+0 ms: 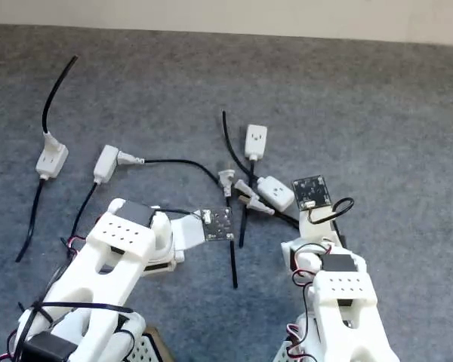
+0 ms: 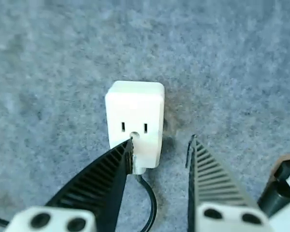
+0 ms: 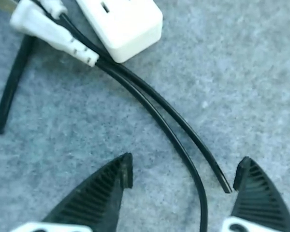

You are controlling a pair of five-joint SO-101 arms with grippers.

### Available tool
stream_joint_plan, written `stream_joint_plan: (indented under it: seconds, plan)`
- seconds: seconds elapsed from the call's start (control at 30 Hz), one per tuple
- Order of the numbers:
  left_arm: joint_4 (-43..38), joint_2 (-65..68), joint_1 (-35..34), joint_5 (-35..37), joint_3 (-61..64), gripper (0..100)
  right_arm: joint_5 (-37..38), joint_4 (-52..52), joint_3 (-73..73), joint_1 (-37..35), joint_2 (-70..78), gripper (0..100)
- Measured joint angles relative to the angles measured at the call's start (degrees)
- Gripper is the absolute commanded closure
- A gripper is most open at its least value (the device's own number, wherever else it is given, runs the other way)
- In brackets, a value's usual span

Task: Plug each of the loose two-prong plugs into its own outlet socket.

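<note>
Lying flat, a white two-slot socket (image 2: 135,121) trails black cord (image 2: 150,205).

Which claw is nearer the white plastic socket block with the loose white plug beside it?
Right. The right claw sits open just short of the white plastic socket block, black cords between. The left claw is farther, open at a second white outlet.

high: overhead, looking down, far; wrists: close, facing table (image 2: 232,58); right wrist, high share socket (image 3: 121,24) (image 1: 275,193)
</note>
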Motion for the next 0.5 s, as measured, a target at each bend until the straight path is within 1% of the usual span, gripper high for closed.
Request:
stream_joint_plan:
  seconds: [0.17,0.27,0.4,0.5]
  plan:
    - [-3.5,3.1,0.0,0.0,-0.5,80,0.0,0.0,0.0,0.0,0.0,67.3]
    - [-6.1,10.9,-0.6,0.0,-3.7,80,0.0,0.0,0.0,0.0,0.0,67.3]
    - [-5.5,23.6,-3.4,-0.1,-12.5,80,0.0,0.0,0.0,0.0,0.0,67.3]
    - [-1.5,30.8,-6.2,0.0,-21.4,80,0.0,0.0,0.0,0.0,0.0,67.3]
